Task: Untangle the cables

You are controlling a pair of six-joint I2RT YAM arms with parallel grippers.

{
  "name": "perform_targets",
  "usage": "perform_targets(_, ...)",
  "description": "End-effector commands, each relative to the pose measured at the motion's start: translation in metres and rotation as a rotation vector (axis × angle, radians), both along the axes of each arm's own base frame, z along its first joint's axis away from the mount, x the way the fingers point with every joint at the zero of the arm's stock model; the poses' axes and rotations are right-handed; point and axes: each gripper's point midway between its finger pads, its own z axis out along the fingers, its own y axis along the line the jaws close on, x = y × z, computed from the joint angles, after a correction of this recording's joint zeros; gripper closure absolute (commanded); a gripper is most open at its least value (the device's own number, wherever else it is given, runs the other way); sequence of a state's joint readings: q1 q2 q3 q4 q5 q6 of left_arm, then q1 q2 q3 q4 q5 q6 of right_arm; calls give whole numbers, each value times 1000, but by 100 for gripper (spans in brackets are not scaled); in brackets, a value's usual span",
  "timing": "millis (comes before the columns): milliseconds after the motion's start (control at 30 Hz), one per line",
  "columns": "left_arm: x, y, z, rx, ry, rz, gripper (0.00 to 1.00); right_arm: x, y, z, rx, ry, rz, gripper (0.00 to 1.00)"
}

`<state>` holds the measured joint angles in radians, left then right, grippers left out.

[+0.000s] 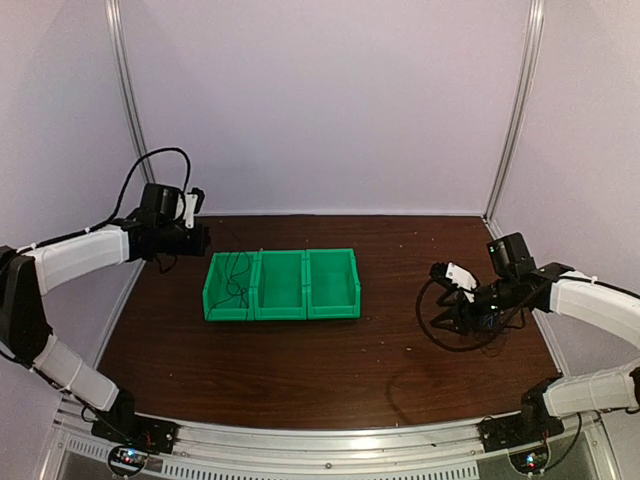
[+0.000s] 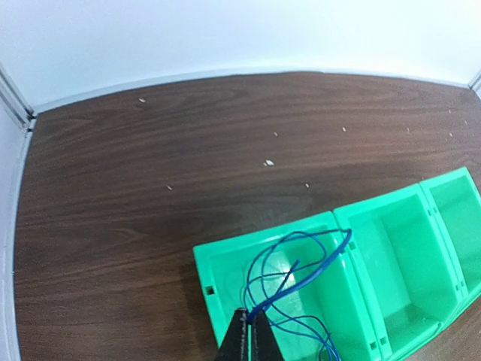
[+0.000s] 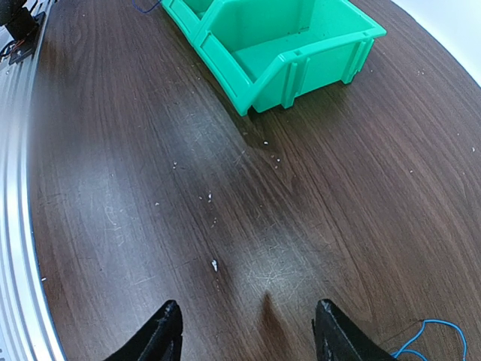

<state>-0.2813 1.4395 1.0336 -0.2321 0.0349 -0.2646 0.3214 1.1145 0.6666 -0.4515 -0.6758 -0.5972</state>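
Pinched together at the bottom of the left wrist view, the left jaws hold a blue cable (image 2: pixel 301 256), whose loops fall into the leftmost compartment of a green bin (image 2: pixel 207 274). Right jaws stand wide above the bench (image 3: pixel 150 188), gripping nothing. A blue loop (image 3: pixel 432 331) lies just beside them, and the top view shows thin black loops (image 1: pixel 432 320) on the bench around them.
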Motion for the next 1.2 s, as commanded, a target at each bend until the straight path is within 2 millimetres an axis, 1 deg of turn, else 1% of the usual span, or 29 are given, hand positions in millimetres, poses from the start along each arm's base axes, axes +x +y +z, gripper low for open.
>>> perform_targets(0, -8, -25, -42, -28, 108, -50, 100, -1, -1, -3, 0, 5, -1, 40)
perform_targets(100, -8, -39, -64, -13, 160, -78, 100, -2, -2, -3, -2, 5, -2, 40)
perform_targets(200, -4, -38, -76, 38, 212, -40, 100, -1, -2, -1, 0, -1, -6, 40)
perform_targets(233, -3, -33, -74, 58, 216, -13, 99, -2, -3, -2, 0, 0, -5, 40)
perform_targets(300, -4, -28, -64, 70, 207, 10, 88, -2, -3, -2, 0, 0, -6, 40)
perform_targets(367, -10, -22, -51, 79, 194, 30, 74, -2, -3, -2, -1, 0, -5, 40)
perform_targets(433, -19, -17, -37, 85, 187, 44, 64, -2, -3, -3, -2, 2, -4, 40)
perform_targets(533, -42, -18, -19, 82, 164, 26, 54, -2, -2, -4, -2, 8, -1, 40)
perform_targets(600, -62, -26, -14, 63, 158, -9, 52, -1, -2, -4, -3, 8, 0, 40)
perform_targets(633, -72, -30, -15, 37, 163, -31, 52, -1, -2, -5, -3, 10, 1, 40)
perform_targets(667, -86, -39, -23, 13, 180, -74, 53, -1, -2, -5, -4, 13, 2, 40)
perform_targets(700, -100, -55, -26, -31, 187, -150, 55, -1, -1, -6, -5, 17, 4, 40)
perform_targets(767, -124, -75, -33, -54, 183, -230, 55, -1, -1, -8, -7, 24, 6, 40)
perform_targets(800, -132, -82, -38, -58, 187, -254, 55, -1, -1, -9, -8, 27, 7, 40)
perform_targets(867, -145, -86, -60, -47, 241, -247, 55, -1, 0, -8, -6, 31, 10, 40)
perform_targets(900, -147, -86, -70, -30, 260, -229, 54, -1, 0, -8, -6, 32, 11, 40)
perform_targets(933, -146, -79, -77, 11, 257, -174, 37, -2, 0, -8, -5, 32, 11, 40)
perform_targets(967, -144, -71, -83, 51, 246, -118, 30, -2, 0, -8, -4, 33, 12, 39)
perform_targets(1000, -144, -70, -88, 67, 235, -113, 29, -2, 0, -8, -3, 33, 13, 40)
perform_targets(1067, -142, -70, -96, 81, 223, -117, 30, -3, 0, -8, -3, 33, 12, 40)
perform_targets(1167, -138, -71, -110, 117, 227, -128, 36, -3, 0, -7, -1, 32, 12, 40)
